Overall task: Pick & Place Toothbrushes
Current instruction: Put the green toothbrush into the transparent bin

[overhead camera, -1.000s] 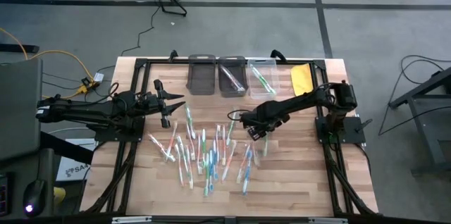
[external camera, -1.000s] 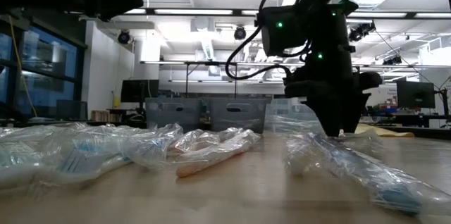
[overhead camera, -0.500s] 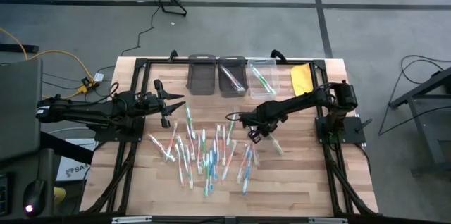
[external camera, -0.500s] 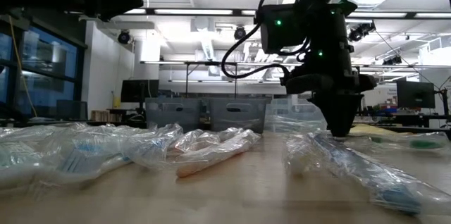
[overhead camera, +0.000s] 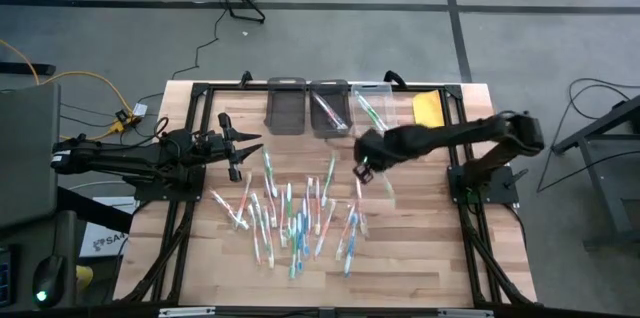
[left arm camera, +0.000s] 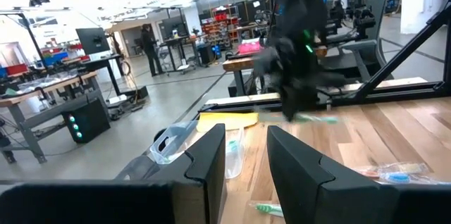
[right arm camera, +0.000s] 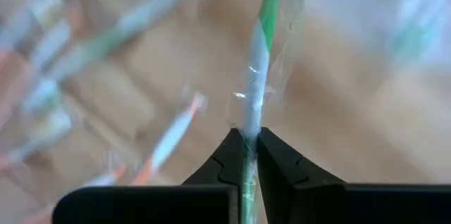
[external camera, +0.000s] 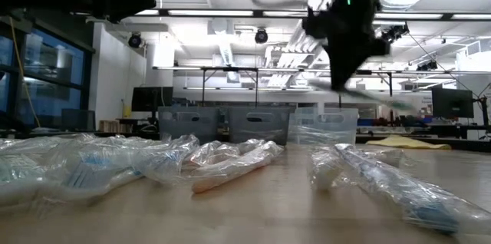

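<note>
Three bins, left one empty, others holding toothbrushes

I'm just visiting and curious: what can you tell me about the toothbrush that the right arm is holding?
The toothbrush has a thin green-and-white handle and is sealed in a clear, crinkly plastic wrapper. The right gripper pinches it between both dark fingers, which are shut on the handle, with most of its length sticking out beyond them. It hangs clear of the wooden table, lifted above the loose pile of other toothbrushes and touching nothing but the fingers.
</note>
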Available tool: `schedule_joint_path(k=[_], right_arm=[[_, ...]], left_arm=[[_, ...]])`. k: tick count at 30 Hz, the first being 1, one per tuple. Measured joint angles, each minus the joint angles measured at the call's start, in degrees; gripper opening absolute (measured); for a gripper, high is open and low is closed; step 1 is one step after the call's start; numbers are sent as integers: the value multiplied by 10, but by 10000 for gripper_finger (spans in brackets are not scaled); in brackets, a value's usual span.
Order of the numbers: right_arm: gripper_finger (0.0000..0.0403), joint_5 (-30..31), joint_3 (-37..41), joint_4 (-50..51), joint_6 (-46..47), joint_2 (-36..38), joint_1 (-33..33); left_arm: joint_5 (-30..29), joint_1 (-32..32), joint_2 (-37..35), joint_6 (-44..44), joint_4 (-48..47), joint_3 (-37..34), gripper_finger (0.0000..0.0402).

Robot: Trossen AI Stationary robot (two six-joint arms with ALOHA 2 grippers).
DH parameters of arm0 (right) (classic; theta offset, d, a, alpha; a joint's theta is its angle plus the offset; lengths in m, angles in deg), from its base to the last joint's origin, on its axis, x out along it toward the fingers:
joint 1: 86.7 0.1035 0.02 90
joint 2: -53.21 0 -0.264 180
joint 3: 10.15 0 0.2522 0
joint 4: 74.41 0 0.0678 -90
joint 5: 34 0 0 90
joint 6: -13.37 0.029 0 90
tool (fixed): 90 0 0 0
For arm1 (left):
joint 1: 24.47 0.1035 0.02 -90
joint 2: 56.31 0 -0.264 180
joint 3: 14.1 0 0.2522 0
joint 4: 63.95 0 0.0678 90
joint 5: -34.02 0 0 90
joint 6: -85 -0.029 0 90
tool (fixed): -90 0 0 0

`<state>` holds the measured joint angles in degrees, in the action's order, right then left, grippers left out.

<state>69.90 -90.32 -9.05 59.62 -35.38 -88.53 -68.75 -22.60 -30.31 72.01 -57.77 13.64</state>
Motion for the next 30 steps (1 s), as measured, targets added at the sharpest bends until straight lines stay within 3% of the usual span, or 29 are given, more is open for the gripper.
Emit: schedule_joint_path(k=[6,17,30], right_arm=[[15,-5,-40,-30,-149,22,-101],[15,-116,-149,-39,-340,-41,-300],[17,-157,-166,-24,-415,-159,-385]], left_arm=[[0,0,0,2,0,0,101],[0,0,0,4,0,0,101],[2,0,0,4,0,0,101]])
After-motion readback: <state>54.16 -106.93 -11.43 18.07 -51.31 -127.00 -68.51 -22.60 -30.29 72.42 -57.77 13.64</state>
